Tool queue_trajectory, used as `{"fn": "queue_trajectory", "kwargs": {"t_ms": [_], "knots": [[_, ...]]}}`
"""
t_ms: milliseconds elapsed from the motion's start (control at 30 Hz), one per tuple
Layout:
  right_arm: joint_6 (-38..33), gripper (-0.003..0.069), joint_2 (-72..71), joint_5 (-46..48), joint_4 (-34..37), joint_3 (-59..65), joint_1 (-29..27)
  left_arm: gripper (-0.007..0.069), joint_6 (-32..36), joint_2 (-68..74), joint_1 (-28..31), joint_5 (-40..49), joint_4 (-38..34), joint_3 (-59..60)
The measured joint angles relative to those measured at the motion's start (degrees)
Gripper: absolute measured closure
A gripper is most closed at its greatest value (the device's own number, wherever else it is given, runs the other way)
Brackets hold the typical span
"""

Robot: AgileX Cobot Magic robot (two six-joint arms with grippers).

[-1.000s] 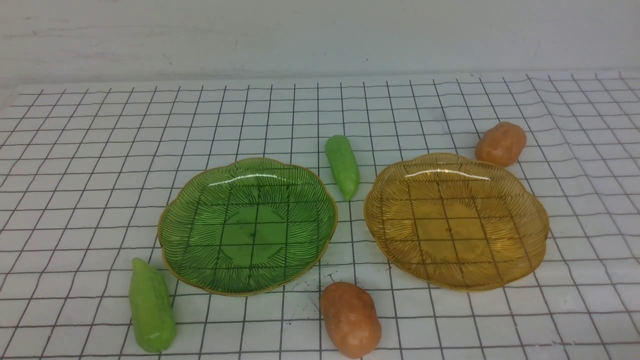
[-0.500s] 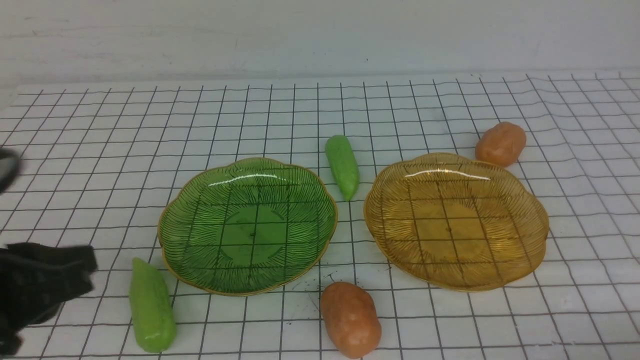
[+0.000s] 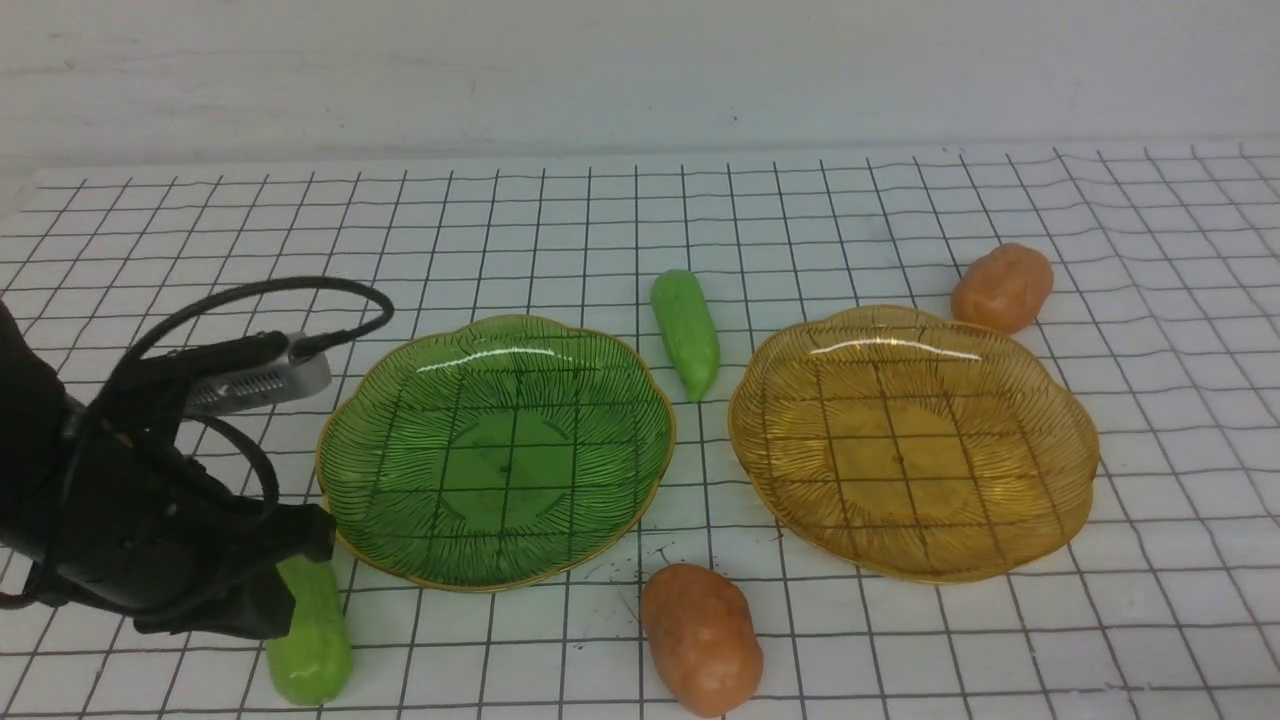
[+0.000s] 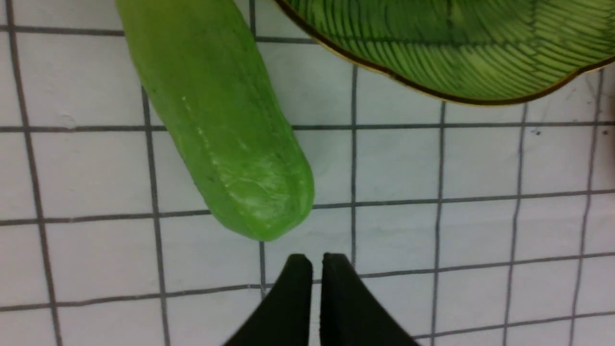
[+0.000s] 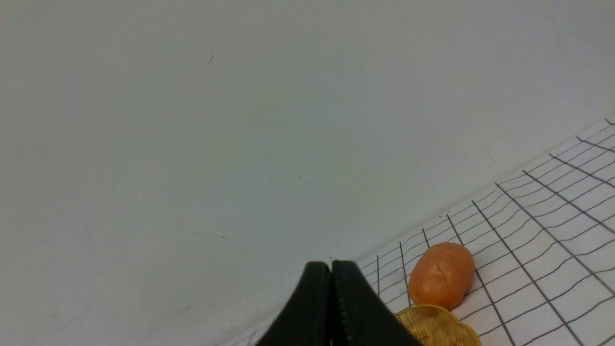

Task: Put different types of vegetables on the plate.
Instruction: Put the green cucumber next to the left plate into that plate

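Bright, even light; glare streaks the green plate [image 3: 500, 450].

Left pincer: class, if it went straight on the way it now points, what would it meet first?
Probably the blunt end of the near cucumber, just ahead of the left pincer. It might only graze its side, since depth is unclear.

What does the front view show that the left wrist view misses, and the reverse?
Only the front view: the amber plate, the far potato, the far cucumber between the plates. Only the left wrist view: the tips of the left hand, close together, short of the near cucumber. Both: the near potato, the near cucumber, the green plate, the grid cloth.
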Motion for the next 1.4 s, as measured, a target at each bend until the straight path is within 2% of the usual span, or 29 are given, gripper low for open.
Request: {"fn": "queue_trajectory", "kwargs": {"t_ms": [100,133,200,400,500,700,867,900,933,1133,1233,1400], "knots": [[3.2,0.0673,0.0,2.1,3.8,-0.2,0.3,0.0505,-1.5,0.9,0.0,-0.3,1.0,0.0],[3.4,0.0673,0.0,3.0,4.0,-0.4,0.5,0.0505,-1.9,0.9,0.0,-0.4,1.1,0.0],[3.2,0.0673,0.2,9.1,4.5,-2.9,1.4,0.0407,-2.2,1.4,0.0,-2.2,1.9,0.0],[-4.6,0.0673,10.8,26.0,3.8,-15.3,3.6,0.0135,-2.3,5.2,0.0,-7.1,4.0,-0.1],[-8.9,0.0673,17.7,33.4,3.6,-20.8,3.7,0.0064,-2.5,7.8,0.0,-9.2,4.0,-0.2],[-13.6,0.0673,28.2,42.2,6.2,-26.3,3.7,0.0068,-2.5,12.6,0.0,-10.8,3.9,-0.2],[-17.0,0.0673,32.1,44.2,9.9,-27.5,3.7,0.0146,-2.5,15.1,0.0,-11.2,4.0,-0.4],[-19.6,0.0673,34.2,46.2,11.2,-28.8,3.7,0.0206,-2.5,15.8,0.0,-11.2,4.4,-0.4],[-21.5,0.0673,36.4,48.4,11.9,-30.5,3.7,0.0232,-2.5,16.0,0.0,-10.9,4.5,-0.6],[-27.3,0.0673,47.9,59.4,12.1,-39.4,3.7,0.0230,-2.5,14.2,0.0,-6.6,6.9,-0.5],[-29.8,0.0673,57.6,63.0,9.3,-45.8,3.7,0.0230,-2.5,8.9,0.0,-4.3,8.5,-0.5],[-31.1,0.0673,71.7,64.7,7.2,-53.0,5.1,0.0230,0.8,0.2,-0.2,-8.0,8.7,-0.9]]}}
